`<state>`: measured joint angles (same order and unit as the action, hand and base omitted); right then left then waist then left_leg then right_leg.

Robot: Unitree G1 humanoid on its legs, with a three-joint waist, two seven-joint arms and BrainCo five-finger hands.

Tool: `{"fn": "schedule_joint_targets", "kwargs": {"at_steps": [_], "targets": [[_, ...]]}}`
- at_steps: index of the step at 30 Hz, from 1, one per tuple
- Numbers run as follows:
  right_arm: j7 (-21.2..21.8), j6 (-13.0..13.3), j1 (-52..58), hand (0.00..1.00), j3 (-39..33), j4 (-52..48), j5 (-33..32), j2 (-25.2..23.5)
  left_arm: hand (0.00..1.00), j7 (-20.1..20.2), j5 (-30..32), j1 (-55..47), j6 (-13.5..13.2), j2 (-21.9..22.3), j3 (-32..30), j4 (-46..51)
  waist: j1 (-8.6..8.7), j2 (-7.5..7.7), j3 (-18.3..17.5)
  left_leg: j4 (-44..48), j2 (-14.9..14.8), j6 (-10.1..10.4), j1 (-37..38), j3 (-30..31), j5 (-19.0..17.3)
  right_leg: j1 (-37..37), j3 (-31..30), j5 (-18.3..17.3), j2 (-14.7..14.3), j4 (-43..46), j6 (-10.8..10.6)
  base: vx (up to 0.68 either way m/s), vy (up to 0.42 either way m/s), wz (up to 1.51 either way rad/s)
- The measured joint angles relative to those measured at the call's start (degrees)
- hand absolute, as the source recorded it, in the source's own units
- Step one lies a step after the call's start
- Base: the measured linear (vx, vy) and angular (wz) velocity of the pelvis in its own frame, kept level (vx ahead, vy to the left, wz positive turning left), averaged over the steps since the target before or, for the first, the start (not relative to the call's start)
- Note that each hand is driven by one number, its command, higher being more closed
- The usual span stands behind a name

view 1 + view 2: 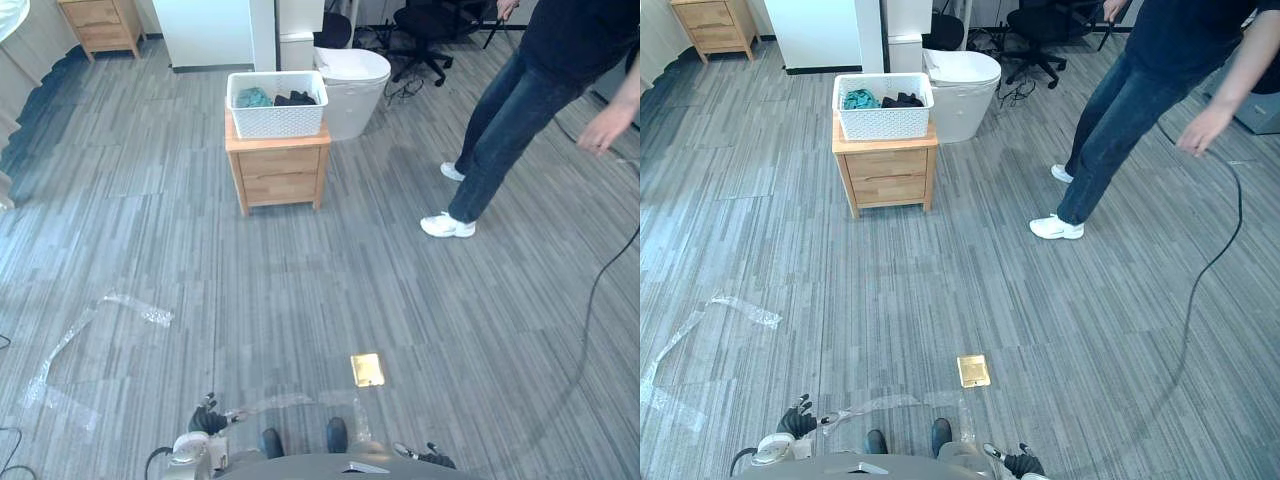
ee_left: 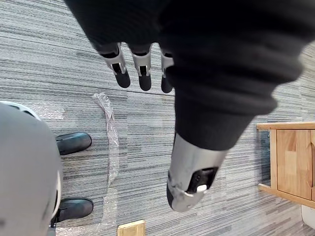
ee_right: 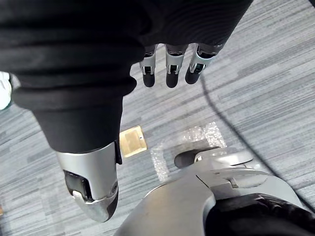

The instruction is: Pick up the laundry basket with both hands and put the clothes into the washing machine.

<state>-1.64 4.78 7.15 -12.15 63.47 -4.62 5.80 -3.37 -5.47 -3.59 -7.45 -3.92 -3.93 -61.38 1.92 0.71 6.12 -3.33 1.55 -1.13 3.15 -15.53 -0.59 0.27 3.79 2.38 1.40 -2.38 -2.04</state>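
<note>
A white laundry basket [image 1: 277,105] with teal and dark clothes in it stands on a small wooden bedside cabinet [image 1: 279,172] far ahead across the floor. Right behind it is a white rounded toilet [image 1: 352,85] with its lid down. My left hand [image 1: 205,420] hangs low at my side, its fingers [image 2: 141,69] straight and holding nothing. My right hand [image 1: 435,458] hangs on the other side, its fingers [image 3: 170,66] also relaxed and empty. Both hands are well short of the basket.
A person [image 1: 505,120] in dark jeans and white shoes stands to the right of the toilet. A brass floor plate [image 1: 367,369] and strips of clear tape [image 1: 130,308] lie on the grey floor. A wooden dresser [image 1: 100,25] and office chair [image 1: 430,30] stand at the back.
</note>
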Motion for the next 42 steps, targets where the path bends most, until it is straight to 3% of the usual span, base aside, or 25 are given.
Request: {"fn": "schedule_joint_targets", "kwargs": {"at_steps": [34, 36, 38, 39, 40, 41, 42], "targets": [[0.2, 0.0, -0.3, 0.0, -0.3, 0.0, 0.5, -0.1, 0.0, 0.1, 0.0, 0.0, -0.1, -0.2, 1.6, 0.0, 0.16, 0.0, 1.2, -1.0, -0.2, 1.3, 1.9, 1.6, -0.1, 3.6, 2.3, -0.5, -0.3, -1.9, 0.3, -0.03, -0.022, 0.03], [0.2, 0.0, -0.7, 0.0, -0.4, 0.0, 0.4, -0.2, 0.0, 0.1, -0.1, 0.6, -0.1, -0.4, 1.4, 0.1, 0.39, 0.27, 2.4, 3.4, -0.7, 2.9, 0.5, 2.4, -2.3, 3.7, 3.5, -2.2, 0.1, 0.5, 0.5, -0.03, -0.045, 0.3], [0.2, 0.0, -0.6, 0.0, -0.5, -0.1, 0.4, -0.1, 0.0, 0.1, -0.6, 0.7, -0.1, -0.3, 0.3, 0.2, 0.38, -0.05, 3.1, 10.5, -2.1, 4.9, -1.8, 2.0, -6.9, 3.7, 4.6, -4.6, 0.1, 3.4, 1.4, 0.0, -0.062, 0.27], [0.3, 0.0, -0.5, 0.0, -0.5, -0.2, 0.4, 0.1, 0.0, 0.1, -0.8, 0.6, -0.1, -0.2, -0.8, 0.4, 0.37, -0.5, 3.4, 16.1, -3.8, 8.0, -3.4, 0.5, -10.0, 3.8, 4.9, -6.2, -0.1, 5.2, 1.8, 0.02, -0.056, 0.24], [0.2, 0.0, -0.4, 0.0, -0.5, -0.2, 0.4, 0.2, 0.0, 0.1, -0.9, 0.5, 0.0, -0.2, -1.4, 0.6, 0.53, -1.32, 4.0, 22.6, -5.5, 9.2, -5.6, -2.6, -10.0, 3.8, 5.1, -7.8, 0.1, 6.8, 2.1, 0.04, -0.049, 0.31], [0.2, 0.0, -0.4, 0.0, -0.7, 0.0, 0.4, 0.5, 0.0, 0.2, -1.1, 0.5, 0.0, -0.2, -1.7, 0.9, 0.71, -0.94, 4.2, 27.4, -6.5, 8.4, -7.2, -4.4, -9.2, 3.8, 5.6, -8.5, 0.4, 7.5, 2.1, 0.02, -0.049, 0.32], [0.3, 0.0, -0.4, 0.0, -1.3, 0.1, 0.3, 0.7, 0.0, 0.3, -1.5, 0.1, -0.1, 0.3, -3.1, 2.5, 0.67, -1.1, 4.7, 35.9, -9.3, 6.9, -10.5, -7.7, -8.0, 4.0, 5.9, -9.9, 0.4, 9.1, 2.0, 0.03, -0.049, 0.2]]}}
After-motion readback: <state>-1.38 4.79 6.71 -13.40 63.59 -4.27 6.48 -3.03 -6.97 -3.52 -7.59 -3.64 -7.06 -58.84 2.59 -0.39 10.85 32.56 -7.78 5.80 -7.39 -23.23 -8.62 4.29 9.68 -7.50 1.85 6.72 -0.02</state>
